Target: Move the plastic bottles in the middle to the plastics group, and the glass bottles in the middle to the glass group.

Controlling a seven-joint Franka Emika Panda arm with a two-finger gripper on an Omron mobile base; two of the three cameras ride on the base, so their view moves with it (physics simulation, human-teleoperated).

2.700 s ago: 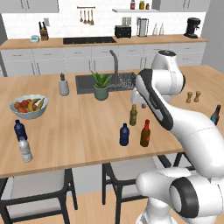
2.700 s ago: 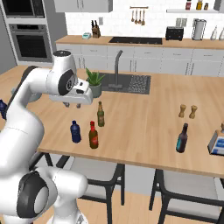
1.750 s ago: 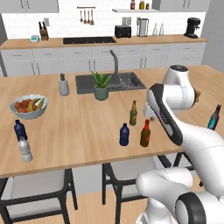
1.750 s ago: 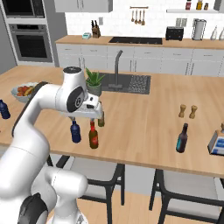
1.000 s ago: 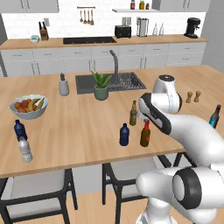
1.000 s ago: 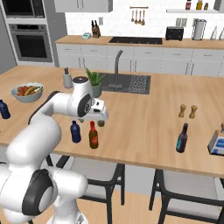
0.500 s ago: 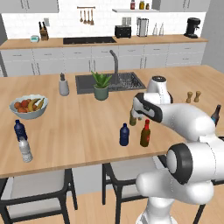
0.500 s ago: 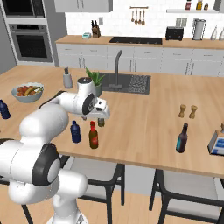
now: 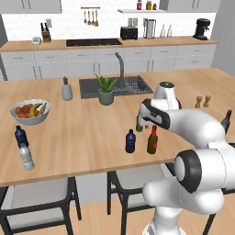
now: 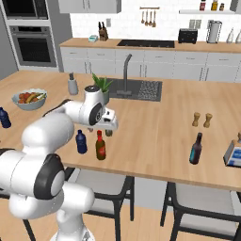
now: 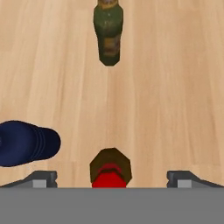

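Brown bottle (image 11: pixel 110 168), red cap, directly below the gripper (image 11: pixel 110 178), centred between its 2 wide-spread fingertips (image 11: pixel 41 177). Olive-green bottle (image 11: pixel 108 37) farther ahead on the wooden counter (image 11: pixel 175 96). Dark blue bottle (image 11: pixel 26 143) beside the left fingertip.

arm (image 9: pixel 197 128): glossy white rounded shells | joints: dark grey bands | fingertips (image 11: pixel 41 177): small, grey

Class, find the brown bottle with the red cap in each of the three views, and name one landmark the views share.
Left base view: brown bottle, right of centre, beside the arm.
Right base view: left of centre, below the gripper.
Hand view: bottom centre, seen from above.
Shared landmark: the dark blue bottle beside it.
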